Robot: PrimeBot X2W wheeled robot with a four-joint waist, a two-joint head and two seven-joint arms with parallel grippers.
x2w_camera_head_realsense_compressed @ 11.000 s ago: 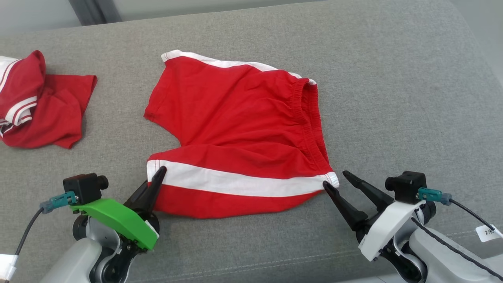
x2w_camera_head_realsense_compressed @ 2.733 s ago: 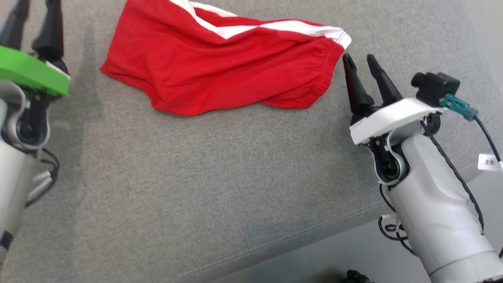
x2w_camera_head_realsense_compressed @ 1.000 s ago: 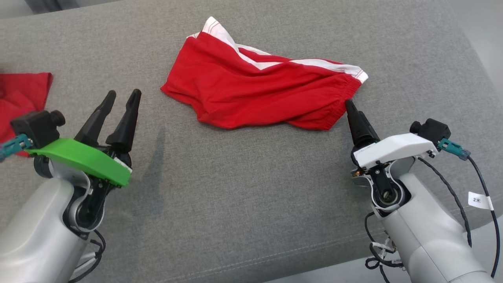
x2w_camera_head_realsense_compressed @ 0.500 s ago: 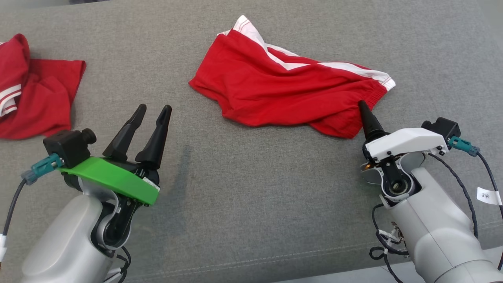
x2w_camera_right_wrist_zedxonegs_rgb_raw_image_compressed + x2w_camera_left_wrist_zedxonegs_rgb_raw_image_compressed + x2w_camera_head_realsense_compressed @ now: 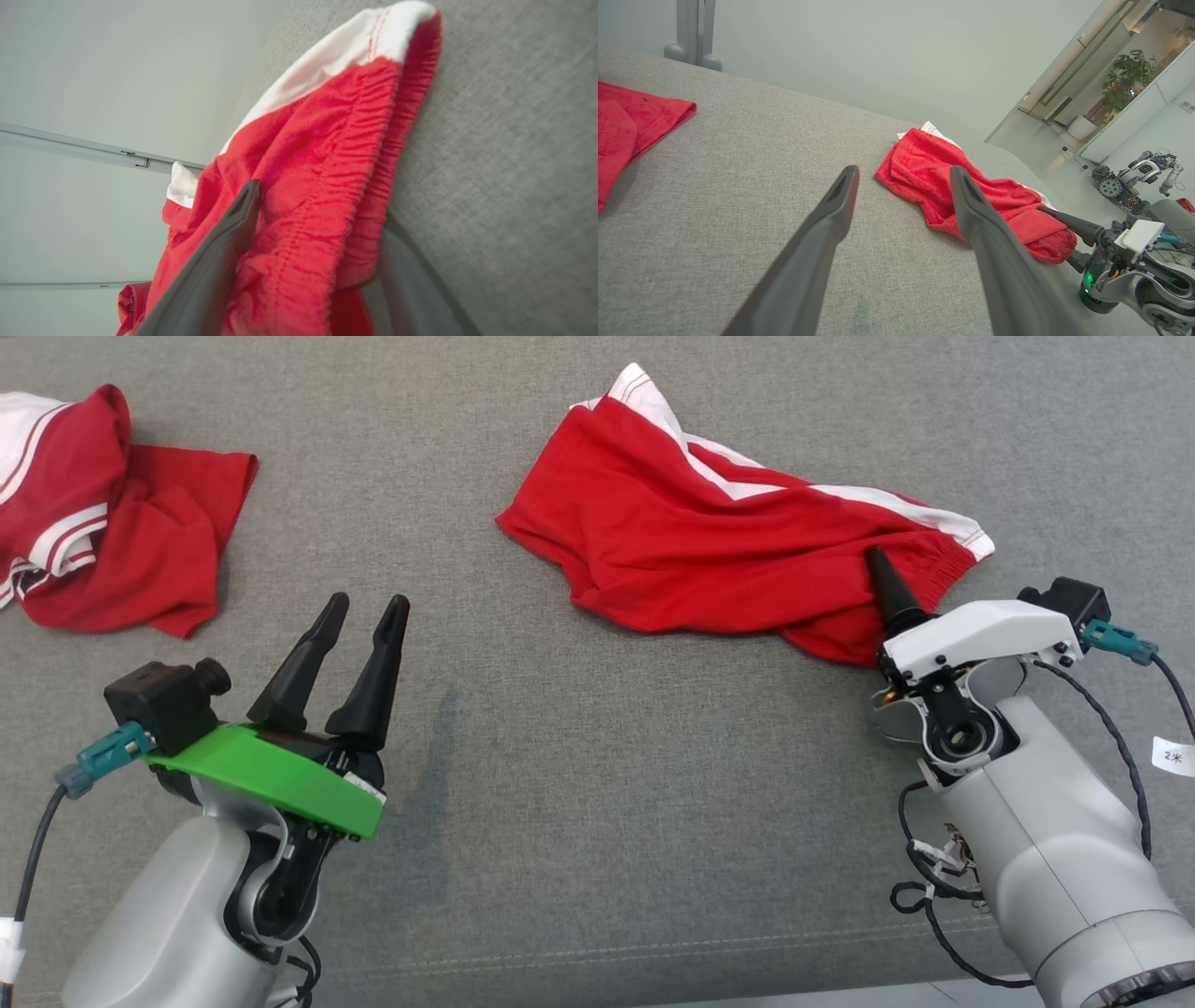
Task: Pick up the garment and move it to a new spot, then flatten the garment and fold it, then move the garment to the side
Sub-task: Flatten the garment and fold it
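Low in the head view a stitched seam crosses the grey cushion near the bottom edge. Above it, at the lower left, the left gripper hangs over bare fabric with its fingers parted and nothing between them, well apart from the red shorts.

At the right of the frame the right gripper reaches into the near corner of the shorts. In the right wrist view its jaws stand spread astride the gathered waistband — one finger on top of the cloth, the other low against the cushion and partly covered by it, not pinched together.

The shorts lie crumpled from upper middle to upper right, with their white stripe along the far edge. Wide bare cushion lies between the arms and left of the shorts — up to a second red garment in the upper left corner.
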